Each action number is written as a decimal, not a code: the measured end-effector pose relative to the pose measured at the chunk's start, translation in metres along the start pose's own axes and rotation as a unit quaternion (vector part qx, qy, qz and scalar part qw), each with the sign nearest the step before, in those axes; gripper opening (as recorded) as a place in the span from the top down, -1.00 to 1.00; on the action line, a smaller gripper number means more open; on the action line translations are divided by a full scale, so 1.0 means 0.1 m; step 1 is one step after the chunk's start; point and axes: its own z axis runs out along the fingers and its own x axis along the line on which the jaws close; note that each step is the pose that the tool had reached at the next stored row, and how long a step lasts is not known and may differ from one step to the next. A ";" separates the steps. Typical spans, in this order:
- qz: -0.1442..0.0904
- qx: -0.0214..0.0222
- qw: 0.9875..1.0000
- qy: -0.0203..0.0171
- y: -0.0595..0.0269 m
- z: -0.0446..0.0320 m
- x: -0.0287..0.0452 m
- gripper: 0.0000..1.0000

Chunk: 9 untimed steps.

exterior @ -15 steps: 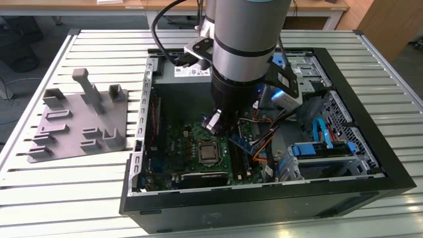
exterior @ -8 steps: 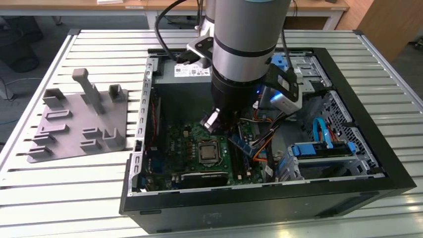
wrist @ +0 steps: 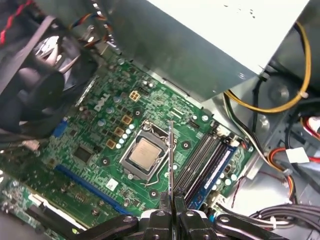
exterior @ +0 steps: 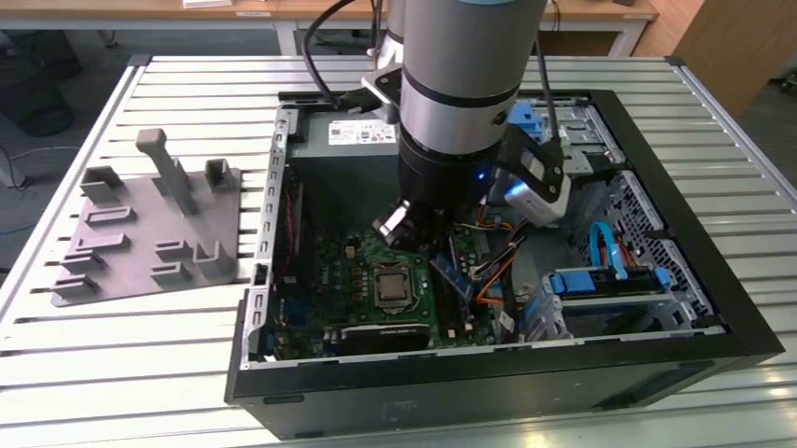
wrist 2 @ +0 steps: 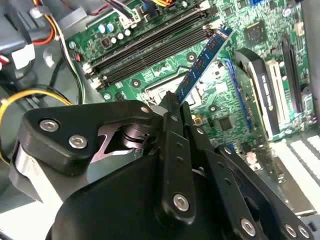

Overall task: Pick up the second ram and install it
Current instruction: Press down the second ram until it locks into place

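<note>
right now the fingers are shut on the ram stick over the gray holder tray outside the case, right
No. The fingers are shut on the ram stick, but over the motherboard inside the case, as both wrist views show; the gray holder tray lies outside, in the exterior view.

Slatted table [exterior: 187,84], computer case [exterior: 498,397], gray holder [exterior: 137,233]

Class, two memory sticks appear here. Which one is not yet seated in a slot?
The second ram, gripped on edge between the fingers above the motherboard; the other blue stick sits in its slot.
</note>
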 end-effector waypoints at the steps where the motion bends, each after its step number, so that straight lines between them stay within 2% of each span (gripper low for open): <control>1: 0.007 0.000 1.000 0.000 0.000 0.000 0.000 0.72; 5: 0.038 0.001 0.999 -0.001 0.000 0.002 0.000 0.72; 9: 0.069 0.002 0.998 -0.002 0.000 0.003 0.000 0.72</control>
